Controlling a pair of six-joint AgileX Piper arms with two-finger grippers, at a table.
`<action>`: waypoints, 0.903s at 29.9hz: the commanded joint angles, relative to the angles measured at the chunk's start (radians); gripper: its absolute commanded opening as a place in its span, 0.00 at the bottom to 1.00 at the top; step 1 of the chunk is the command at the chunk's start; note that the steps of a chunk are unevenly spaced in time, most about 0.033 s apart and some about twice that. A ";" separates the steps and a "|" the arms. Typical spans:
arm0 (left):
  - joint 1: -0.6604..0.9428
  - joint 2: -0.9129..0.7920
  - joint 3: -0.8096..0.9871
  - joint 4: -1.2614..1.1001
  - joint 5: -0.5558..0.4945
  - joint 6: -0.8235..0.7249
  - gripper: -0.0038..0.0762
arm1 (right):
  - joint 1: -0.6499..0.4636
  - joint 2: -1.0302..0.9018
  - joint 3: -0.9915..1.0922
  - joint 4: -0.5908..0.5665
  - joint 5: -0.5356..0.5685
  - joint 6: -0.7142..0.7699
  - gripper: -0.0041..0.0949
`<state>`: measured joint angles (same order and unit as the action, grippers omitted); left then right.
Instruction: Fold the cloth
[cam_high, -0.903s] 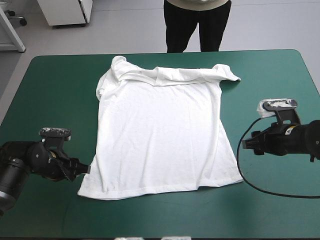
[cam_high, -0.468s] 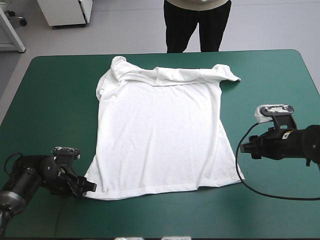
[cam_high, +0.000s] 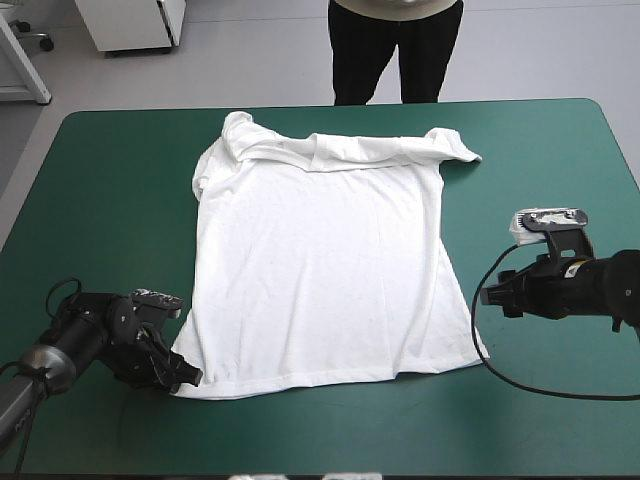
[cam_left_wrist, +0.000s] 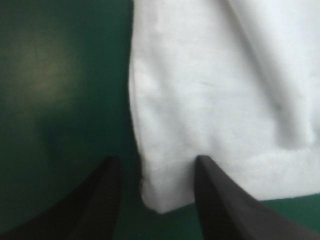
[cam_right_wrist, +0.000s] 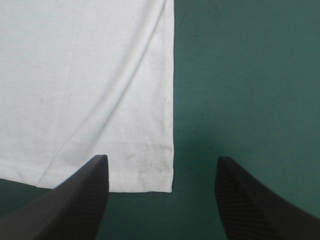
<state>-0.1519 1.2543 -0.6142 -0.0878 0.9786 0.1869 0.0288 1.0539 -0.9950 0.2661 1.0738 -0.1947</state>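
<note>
White cotton, thin and limp, lies right at my fingertips. The T-shirt (cam_high: 320, 270) is spread flat on the teal-green bench (cam_high: 120, 160), its hem toward the near edge and its collar toward the far one. My left jaws stand narrowly apart, and the near-left hem corner (cam_left_wrist: 160, 200) sits between the black fingers (cam_left_wrist: 102, 200), its stitched band showing as a soft ridge. My right jaws are spread wider. The near-right hem corner (cam_right_wrist: 160, 182) lies between those fingers (cam_right_wrist: 80, 200) too, its side edge about midway, with bare cover filling the rest of the gap.

I judge this to be the start of the first fold: both hem corners are framed and neither is gripped. Next I need to close the left jaws on their corner, and the right ones later. The right side should first come down to its corner. I need to pinch both layers, not just the top one, and then lift evenly so the sheet does not skew.

Farther out, the body of the shirt is smooth apart from a few long, shallow creases. Its sides taper toward the shoulders. At the far end the collar band (cam_high: 350, 150) is rumpled into a thick roll, and both short sleeves (cam_high: 455, 150) are bunched inward rather than laid flat. That bulk may make a lumpy fold.
</note>
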 joint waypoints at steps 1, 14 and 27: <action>-0.083 0.048 0.009 -0.057 -0.069 -0.023 0.29 | -0.008 -0.019 -0.025 0.004 -0.011 -0.013 0.62; -0.127 0.050 0.009 -0.013 -0.098 -0.048 0.04 | 0.157 0.119 -0.025 -0.127 0.046 0.025 0.62; -0.127 0.050 0.009 -0.007 -0.106 -0.048 0.04 | 0.202 0.296 0.135 -0.103 -0.150 0.050 0.64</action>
<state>-0.2671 1.2729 -0.6291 -0.0632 0.9832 0.1487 0.2292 1.3666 -0.9097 0.1541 0.9946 -0.1483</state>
